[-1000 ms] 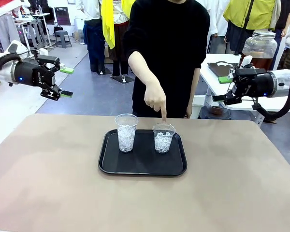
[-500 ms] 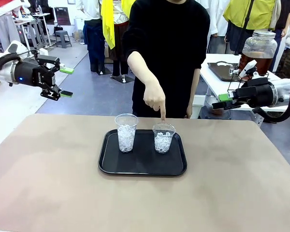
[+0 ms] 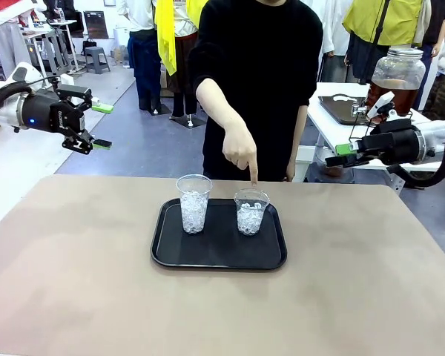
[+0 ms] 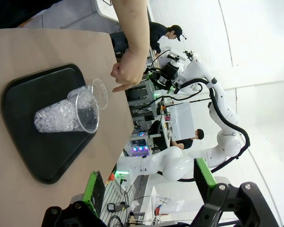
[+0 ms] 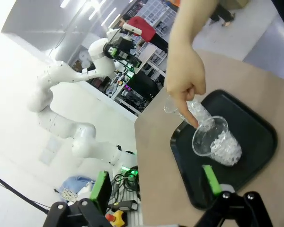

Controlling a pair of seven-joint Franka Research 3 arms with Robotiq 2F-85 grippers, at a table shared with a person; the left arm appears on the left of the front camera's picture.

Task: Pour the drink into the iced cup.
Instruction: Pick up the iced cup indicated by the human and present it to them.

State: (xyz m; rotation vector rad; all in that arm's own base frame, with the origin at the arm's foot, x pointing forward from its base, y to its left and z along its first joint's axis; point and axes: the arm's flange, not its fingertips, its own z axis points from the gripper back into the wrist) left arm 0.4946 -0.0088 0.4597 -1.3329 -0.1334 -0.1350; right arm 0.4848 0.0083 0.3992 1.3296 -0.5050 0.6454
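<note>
The brown table (image 3: 74, 282) fills the lower half of the front view. At its middle lies a black tray (image 3: 163, 256), long side running left to right.

Two clear plastic cups stand upright on the tray's far half, mouths up. The taller cup (image 3: 193, 204) is left of centre, with ice heaped to well above its middle. The shorter cup (image 3: 251, 211) is just right of it, apart from it, with ice in roughly its lower two thirds. No liquid shows in either.

Behind the tray stands a person in black. The person's hand (image 3: 239, 152) hangs over the shorter cup with the index finger pointing straight down at its far rim. Whether the fingertip touches the rim cannot be told.

At the upper left edge, the left gripper (image 3: 101, 126) is held above the table's height beyond its far left corner. Its fingers point toward picture right, spread wide, with nothing between the green pads.

At the right edge the right gripper (image 3: 340, 154) points toward picture left, beyond the table's far right corner. In its own wrist view the two fingers stand wide apart and empty, with the tray and cups farther off, beyond the right-hand one.

Farthest, at the upper right, a clear glass jar (image 3: 398, 74) with a lid stands upright on a white side table, long axis vertical. The drink (image 3: 409, 99), amber-brown, sits in its lower part. The right arm crosses in front of its base.
</note>
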